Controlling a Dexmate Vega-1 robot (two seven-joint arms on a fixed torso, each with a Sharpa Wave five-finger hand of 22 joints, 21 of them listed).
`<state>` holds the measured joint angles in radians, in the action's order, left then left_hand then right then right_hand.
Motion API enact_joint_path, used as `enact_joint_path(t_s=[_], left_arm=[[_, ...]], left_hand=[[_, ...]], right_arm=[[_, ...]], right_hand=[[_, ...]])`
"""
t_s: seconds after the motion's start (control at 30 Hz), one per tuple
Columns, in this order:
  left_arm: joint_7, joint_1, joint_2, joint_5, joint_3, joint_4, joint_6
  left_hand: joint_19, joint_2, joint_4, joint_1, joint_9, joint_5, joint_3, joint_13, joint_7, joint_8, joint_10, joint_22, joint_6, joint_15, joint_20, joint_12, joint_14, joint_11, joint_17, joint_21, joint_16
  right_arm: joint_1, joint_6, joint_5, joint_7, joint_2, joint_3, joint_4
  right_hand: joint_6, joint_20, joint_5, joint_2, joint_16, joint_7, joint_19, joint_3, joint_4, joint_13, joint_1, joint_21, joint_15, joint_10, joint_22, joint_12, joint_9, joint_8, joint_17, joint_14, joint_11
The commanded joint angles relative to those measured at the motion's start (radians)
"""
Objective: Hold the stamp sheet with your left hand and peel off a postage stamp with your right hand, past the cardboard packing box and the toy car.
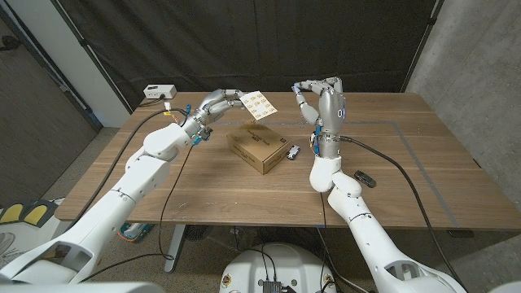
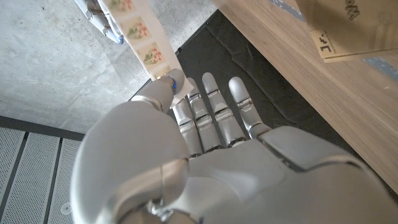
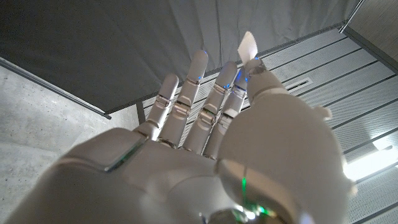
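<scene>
In the head view, the left hand is raised above the table, and the stamp sheet is held at its fingertips, sticking out toward the right hand. The right hand is lifted upright, level with the sheet and apart from it, with its fingers curled in at the top; a small pale piece seems to be pinched there, but it is too small to be made out in this view. Below and between the two hands, the cardboard box is seen lying on the table, and the toy car is parked just beside the box, on the side nearer the right hand. A small dark object lies on the table beside the right forearm.

In the left wrist view, the stamp sheet is pinched between the thumb and a finger of the left hand, the other fingers being held straight. A corner of the box is seen beyond the fingers.

In the right wrist view, a single stamp is gripped between the thumb and a fingertip of the right hand, standing up past the fingertips.
</scene>
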<state>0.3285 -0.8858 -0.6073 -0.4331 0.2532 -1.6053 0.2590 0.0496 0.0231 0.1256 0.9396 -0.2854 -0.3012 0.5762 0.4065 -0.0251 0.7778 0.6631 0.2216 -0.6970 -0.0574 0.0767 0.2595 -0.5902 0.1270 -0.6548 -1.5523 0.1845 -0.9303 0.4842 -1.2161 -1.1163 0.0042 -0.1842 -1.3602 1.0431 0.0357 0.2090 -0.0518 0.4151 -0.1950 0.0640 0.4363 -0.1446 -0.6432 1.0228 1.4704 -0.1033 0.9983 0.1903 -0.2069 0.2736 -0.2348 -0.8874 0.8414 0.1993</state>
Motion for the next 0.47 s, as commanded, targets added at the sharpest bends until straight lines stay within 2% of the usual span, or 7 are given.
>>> enact_joint_path(t_s=[0.03, 0.1, 0.2, 0.4, 0.47], left_arm=[[-0.072, -0.061, -0.038, -0.016, -0.028, -0.044, 0.003], [-0.082, -0.072, -0.044, -0.018, -0.033, -0.049, 0.003], [-0.102, -0.089, -0.041, -0.041, -0.044, -0.050, -0.013], [-0.150, -0.124, -0.027, -0.117, -0.079, -0.052, -0.078], [-0.171, -0.147, -0.026, -0.148, -0.100, -0.066, -0.097]], left_hand=[[0.027, -0.007, -0.010, -0.002, 0.020, 0.042, -0.017, 0.010, 0.018, -0.043, -0.060, 0.019, 0.076, -0.053, 0.008, -0.011, 0.044, -0.007, 0.004, -0.002, -0.001], [0.038, -0.004, -0.011, -0.008, 0.026, 0.055, -0.020, 0.011, 0.014, -0.058, -0.078, 0.022, 0.102, -0.048, 0.010, -0.014, 0.058, -0.011, 0.007, -0.002, -0.002], [0.054, -0.005, -0.019, -0.022, 0.038, 0.078, -0.026, 0.015, 0.017, -0.079, -0.107, 0.030, 0.129, -0.040, 0.008, -0.018, 0.084, -0.014, 0.015, -0.001, -0.002], [0.069, -0.013, -0.028, -0.037, 0.047, 0.094, -0.031, 0.017, 0.011, -0.097, -0.131, 0.035, 0.152, -0.036, 0.005, -0.020, 0.096, -0.023, 0.021, -0.001, 0.001], [0.070, -0.016, -0.030, -0.039, 0.049, 0.097, -0.031, 0.018, 0.009, -0.102, -0.132, 0.037, 0.159, -0.034, 0.005, -0.019, 0.096, -0.025, 0.021, -0.001, 0.003]], right_arm=[[-0.034, -0.082, 0.036, -0.001, -0.018, -0.043, -0.050], [-0.043, -0.094, 0.046, -0.001, -0.021, -0.055, -0.063], [-0.039, -0.097, 0.078, 0.010, -0.049, -0.091, -0.069], [0.028, -0.032, 0.168, -0.001, -0.092, -0.162, -0.008], [0.050, -0.013, 0.180, -0.001, -0.091, -0.172, 0.015]], right_hand=[[-0.061, -0.005, 0.012, -0.027, -0.015, -0.005, 0.008, 0.005, 0.007, 0.019, -0.027, -0.006, -0.130, -0.041, 0.000, 0.017, -0.016, 0.030, 0.009, -0.010, 0.000], [-0.087, -0.006, 0.017, -0.034, -0.025, -0.003, 0.004, 0.007, 0.010, 0.032, -0.043, -0.009, -0.130, -0.056, 0.000, 0.021, -0.021, 0.038, 0.015, -0.017, -0.002], [-0.104, -0.008, 0.020, -0.036, -0.029, -0.006, 0.004, 0.011, 0.011, 0.037, -0.052, -0.010, -0.130, -0.074, 0.000, 0.023, -0.022, 0.041, 0.017, -0.019, -0.003], [-0.151, -0.004, 0.026, -0.037, -0.034, -0.009, 0.007, 0.018, 0.008, 0.055, -0.058, -0.011, -0.131, -0.101, 0.000, 0.026, -0.028, 0.049, 0.021, -0.018, -0.007], [-0.169, -0.001, 0.028, -0.037, -0.033, -0.011, 0.010, 0.021, 0.006, 0.060, -0.059, -0.010, -0.132, -0.110, 0.001, 0.024, -0.029, 0.049, 0.021, -0.016, -0.011]])
